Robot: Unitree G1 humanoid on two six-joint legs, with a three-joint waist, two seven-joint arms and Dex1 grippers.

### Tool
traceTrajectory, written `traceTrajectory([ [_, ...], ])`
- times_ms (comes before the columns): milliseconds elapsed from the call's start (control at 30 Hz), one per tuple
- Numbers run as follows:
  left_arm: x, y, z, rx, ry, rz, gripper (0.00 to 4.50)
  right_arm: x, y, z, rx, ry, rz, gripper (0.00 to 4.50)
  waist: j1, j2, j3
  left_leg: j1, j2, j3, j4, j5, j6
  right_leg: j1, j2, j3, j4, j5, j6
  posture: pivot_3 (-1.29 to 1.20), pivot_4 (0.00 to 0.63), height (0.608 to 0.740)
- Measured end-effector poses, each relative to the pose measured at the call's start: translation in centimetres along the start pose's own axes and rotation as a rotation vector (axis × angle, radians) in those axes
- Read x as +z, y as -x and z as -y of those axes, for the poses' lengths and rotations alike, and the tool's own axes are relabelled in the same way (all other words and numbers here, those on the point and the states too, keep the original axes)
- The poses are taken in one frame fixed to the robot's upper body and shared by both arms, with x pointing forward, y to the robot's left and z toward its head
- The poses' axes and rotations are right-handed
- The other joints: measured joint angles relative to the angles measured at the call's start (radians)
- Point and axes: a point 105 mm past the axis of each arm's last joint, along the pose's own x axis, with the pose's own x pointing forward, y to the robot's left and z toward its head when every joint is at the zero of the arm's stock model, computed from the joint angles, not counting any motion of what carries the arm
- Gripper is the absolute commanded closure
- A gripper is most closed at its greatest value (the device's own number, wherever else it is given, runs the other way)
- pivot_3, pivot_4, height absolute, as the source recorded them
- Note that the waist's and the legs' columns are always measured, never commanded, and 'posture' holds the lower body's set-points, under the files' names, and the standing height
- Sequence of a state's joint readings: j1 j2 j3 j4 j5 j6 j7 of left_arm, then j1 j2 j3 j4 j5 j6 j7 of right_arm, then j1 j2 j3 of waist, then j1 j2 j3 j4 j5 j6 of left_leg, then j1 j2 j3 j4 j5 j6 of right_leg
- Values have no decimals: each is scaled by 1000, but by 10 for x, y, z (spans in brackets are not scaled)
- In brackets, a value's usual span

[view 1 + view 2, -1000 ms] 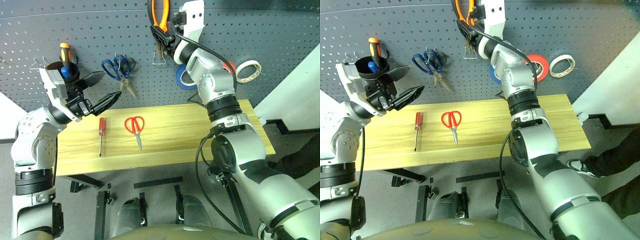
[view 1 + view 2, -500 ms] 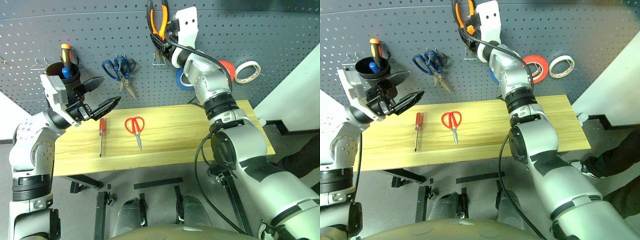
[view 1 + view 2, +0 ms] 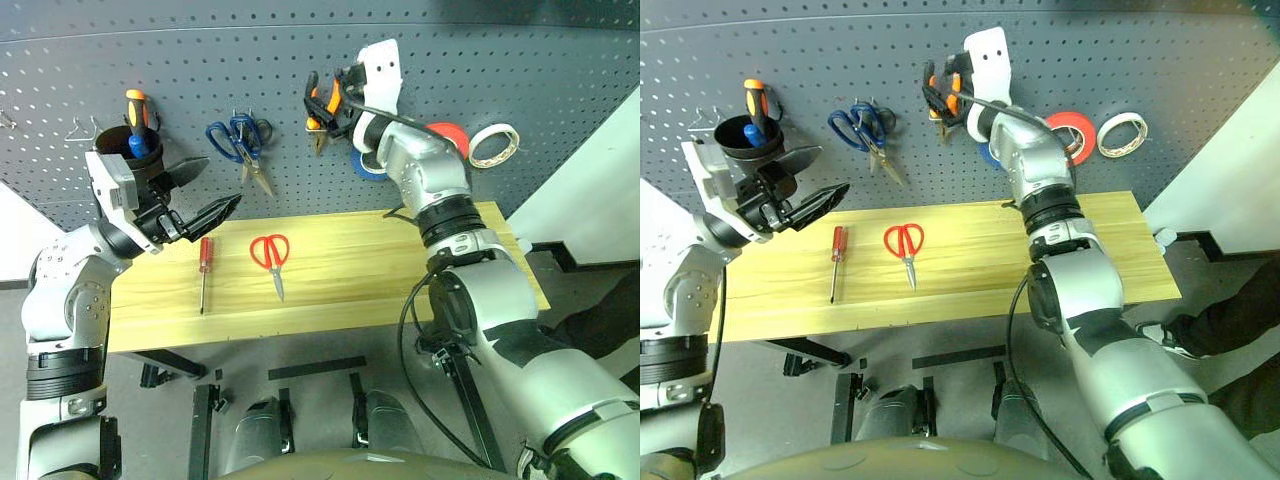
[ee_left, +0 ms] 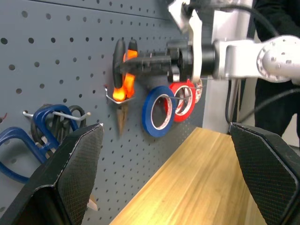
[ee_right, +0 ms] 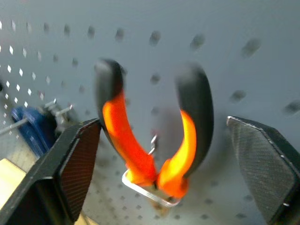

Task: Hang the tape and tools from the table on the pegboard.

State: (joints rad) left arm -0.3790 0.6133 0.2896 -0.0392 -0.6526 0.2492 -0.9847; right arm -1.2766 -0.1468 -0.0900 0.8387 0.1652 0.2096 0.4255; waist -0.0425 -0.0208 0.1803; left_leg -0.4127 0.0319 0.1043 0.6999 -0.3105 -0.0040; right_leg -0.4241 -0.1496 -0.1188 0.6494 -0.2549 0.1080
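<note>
Lowered since a second ago, the pliers (image 5: 154, 140) now hang on a pegboard (image 3: 520, 60) hook, right tool (image 3: 322, 100) fingers apart around them (left tool (image 3: 200, 190) apart too), scissors (image 3: 270, 252) and screwdriver (image 3: 203, 270) on the worktop (image 3: 340, 270).

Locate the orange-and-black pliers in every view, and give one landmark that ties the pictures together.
Left eye view: pliers hang on the pegboard, top centre, just ahead of the right gripper.
Right eye view: pliers, top centre, same hook.
Left wrist view: pliers, upper left of centre.
Right wrist view: pliers, centre, between the fingers.
Shared landmark: the silver wire hook carrying the pliers.
</note>
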Motion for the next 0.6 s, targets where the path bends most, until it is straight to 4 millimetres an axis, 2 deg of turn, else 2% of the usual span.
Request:
traceTrajectory([
  [133, 0, -1, 1, -12, -5, -5, 0, 38, 18, 11, 1, 34, 100, 19, 3, 0, 0, 0, 0, 0, -1, 0, 0, 0, 0, 0, 0, 0, 0, 62, 94, 732],
  [200, -3, 0, 1, -15, -6, -36, 0, 43, 32, 12, 37, 44, 102, 19, 3, 0, -1, 0, 0, 0, -1, 0, 0, 0, 0, 0, 0, 0, 0, 58, 97, 732],
  [400, -23, 5, 6, -9, 45, -115, 0, 1, 73, 9, 174, 3, -74, 19, 4, 0, -1, 1, 0, 0, -1, 0, 0, 0, 0, 0, 0, 0, 0, 55, 100, 732],
  [600, -39, 4, 5, 79, 57, -196, 0, -23, 116, -17, 452, 26, -140, 19, 8, 0, -1, 3, 0, 0, -1, 0, 0, 3, 0, 0, -1, 0, 0, 47, 114, 732],
])
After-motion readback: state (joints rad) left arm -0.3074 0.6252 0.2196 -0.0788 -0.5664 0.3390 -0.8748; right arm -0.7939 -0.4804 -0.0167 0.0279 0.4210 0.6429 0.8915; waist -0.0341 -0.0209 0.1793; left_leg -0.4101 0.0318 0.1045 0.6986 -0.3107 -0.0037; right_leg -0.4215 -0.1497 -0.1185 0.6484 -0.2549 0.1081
